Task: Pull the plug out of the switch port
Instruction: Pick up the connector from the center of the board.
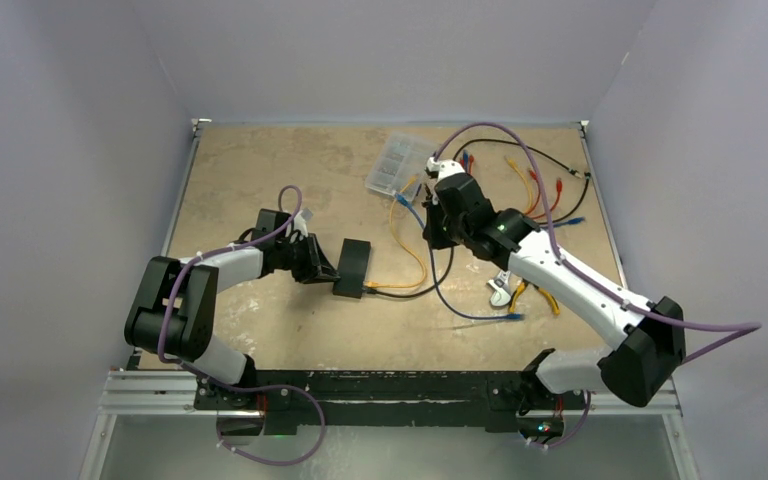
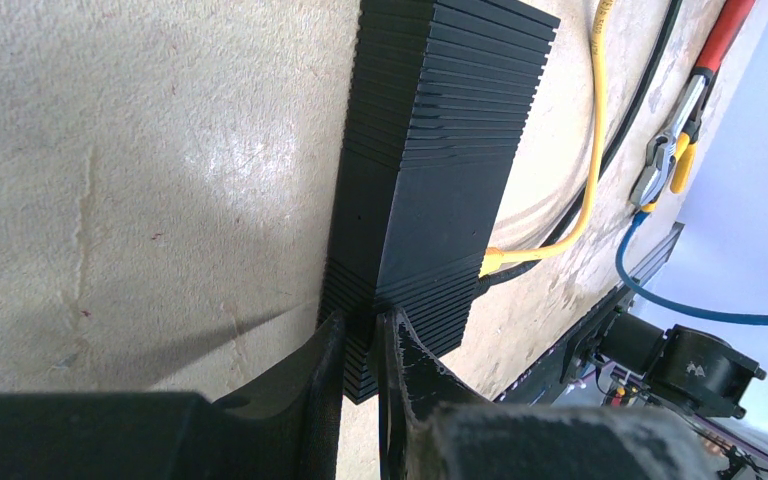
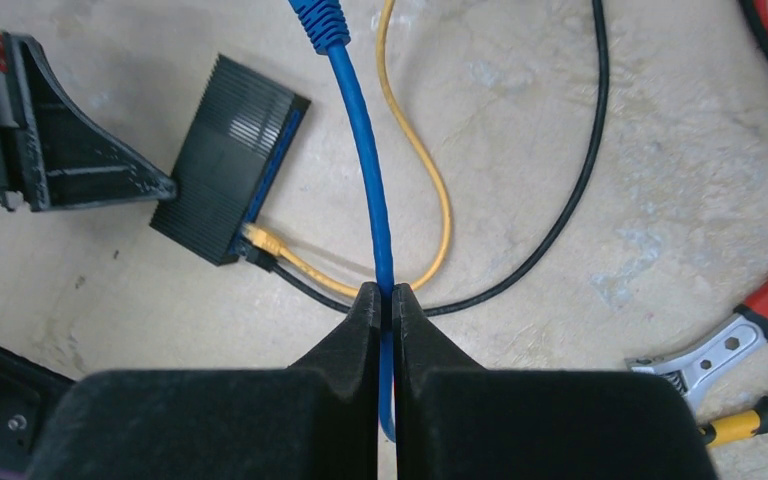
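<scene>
Pinching blue cable (image 3: pixel 365 180) in pressed-together right gripper (image 3: pixel 385 296), blue plug (image 3: pixel 318 20) hanging free at 12 o'clock, left gripper (image 2: pixel 360 332) clamped on edge of switch (image 3: pixel 228 150) at 10 o'clock, yellow plug (image 3: pixel 261 238) seated there; probably pull-away step, next calling for drawing cable clear with switch braced.

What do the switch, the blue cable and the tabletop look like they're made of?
The switch: probably matte black plastic or painted metal, finely ribbed, dull sheen. The blue cable: smooth, slightly glossy plastic jacket, bending freely. The tabletop: likely worn beige board, mottled and scuffed.
</scene>
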Controlling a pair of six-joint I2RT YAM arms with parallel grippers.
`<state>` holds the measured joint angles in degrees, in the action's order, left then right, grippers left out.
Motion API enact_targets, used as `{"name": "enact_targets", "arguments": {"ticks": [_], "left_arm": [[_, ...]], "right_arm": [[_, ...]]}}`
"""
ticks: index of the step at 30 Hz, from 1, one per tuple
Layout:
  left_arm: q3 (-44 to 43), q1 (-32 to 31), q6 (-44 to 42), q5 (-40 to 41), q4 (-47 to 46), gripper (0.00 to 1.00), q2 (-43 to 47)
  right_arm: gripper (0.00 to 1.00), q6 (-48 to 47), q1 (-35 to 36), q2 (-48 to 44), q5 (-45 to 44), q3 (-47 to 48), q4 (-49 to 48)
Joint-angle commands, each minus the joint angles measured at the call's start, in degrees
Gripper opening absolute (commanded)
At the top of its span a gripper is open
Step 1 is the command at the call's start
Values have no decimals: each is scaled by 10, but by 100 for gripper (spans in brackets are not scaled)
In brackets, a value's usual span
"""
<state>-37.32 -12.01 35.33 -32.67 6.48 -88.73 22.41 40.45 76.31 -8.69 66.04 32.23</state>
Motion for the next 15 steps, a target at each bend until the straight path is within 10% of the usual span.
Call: {"name": "enact_targets", "arguments": {"ticks": [1, 15], "left_arm": [[25, 1, -50, 139, 43, 9, -43], [25, 0, -48, 138, 42, 9, -37]], "right_arm": [[0, 10, 2, -22, -40, 49, -2], [0, 8, 0, -54, -90, 178, -7]]}}
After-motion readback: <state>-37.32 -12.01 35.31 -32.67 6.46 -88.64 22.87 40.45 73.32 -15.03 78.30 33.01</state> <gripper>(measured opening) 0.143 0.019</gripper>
